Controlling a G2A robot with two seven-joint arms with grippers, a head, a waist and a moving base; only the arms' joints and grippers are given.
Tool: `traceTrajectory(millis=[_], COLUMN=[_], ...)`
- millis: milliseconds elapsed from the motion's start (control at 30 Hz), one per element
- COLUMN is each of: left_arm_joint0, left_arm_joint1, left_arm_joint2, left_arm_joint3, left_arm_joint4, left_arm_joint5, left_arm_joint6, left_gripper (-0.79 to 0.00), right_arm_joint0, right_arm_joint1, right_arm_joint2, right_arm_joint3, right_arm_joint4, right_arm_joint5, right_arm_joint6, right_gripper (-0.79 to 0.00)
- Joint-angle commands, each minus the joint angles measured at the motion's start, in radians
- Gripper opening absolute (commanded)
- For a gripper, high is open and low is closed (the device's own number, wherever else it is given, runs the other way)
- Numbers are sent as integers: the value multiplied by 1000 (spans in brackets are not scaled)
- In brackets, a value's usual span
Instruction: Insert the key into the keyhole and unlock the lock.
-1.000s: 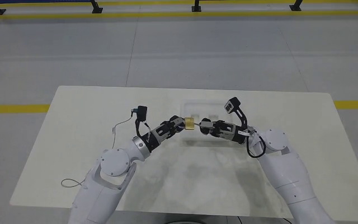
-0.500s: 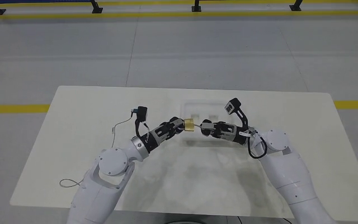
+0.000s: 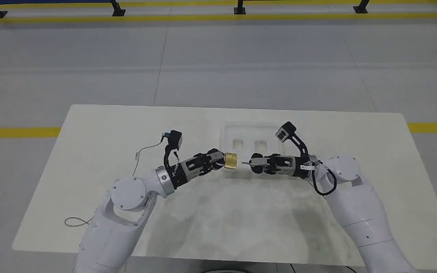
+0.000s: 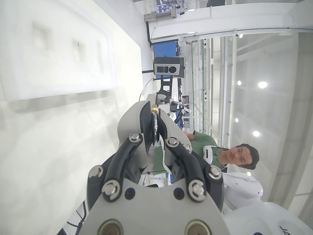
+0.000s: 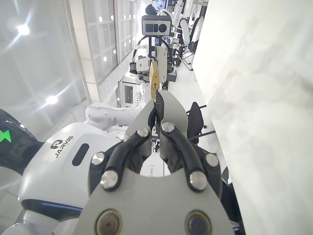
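A small brass lock (image 3: 231, 161) hangs in the air just in front of the white foam tray (image 3: 256, 126). My left gripper (image 3: 220, 160) is shut on it from the left. In the left wrist view only a brass corner of the lock (image 4: 154, 109) peeps past the fingers of the left gripper (image 4: 152, 114). My right gripper (image 3: 251, 164) faces it from the right, shut on the key (image 3: 242, 164). In the right wrist view the lock (image 5: 154, 78) sits right at the tips of the right gripper (image 5: 156, 101). The key is mostly hidden between the pads, but it does not sit in the keyhole.
The foam tray (image 4: 58, 40) has small square recesses and lies at the table's far middle. A thin cable (image 3: 143, 155) trails on the white table (image 3: 89, 177) beside the left arm.
Both grippers, with lock and key now slightly apart, have moved off the tray toward the table's near side. The tray's recesses now show.
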Motion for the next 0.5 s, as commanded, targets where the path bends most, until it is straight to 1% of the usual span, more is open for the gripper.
traceTrajectory(millis=[0,467], left_arm_joint0=[0,-1], left_arm_joint1=[1,3], left_arm_joint2=[5,17], left_arm_joint3=[-3,-9], left_arm_joint4=[-3,-15], left_arm_joint5=[-2,-5], left_arm_joint6=[-7,-8], left_gripper=[-785,-785], right_arm_joint0=[-1,-9], right_arm_joint1=[2,11], right_arm_joint2=[-4,-9], right_arm_joint3=[-6,-20], right_arm_joint4=[1,13], right_arm_joint5=[1,-6], right_arm_joint6=[16,6], right_gripper=[-785,-785])
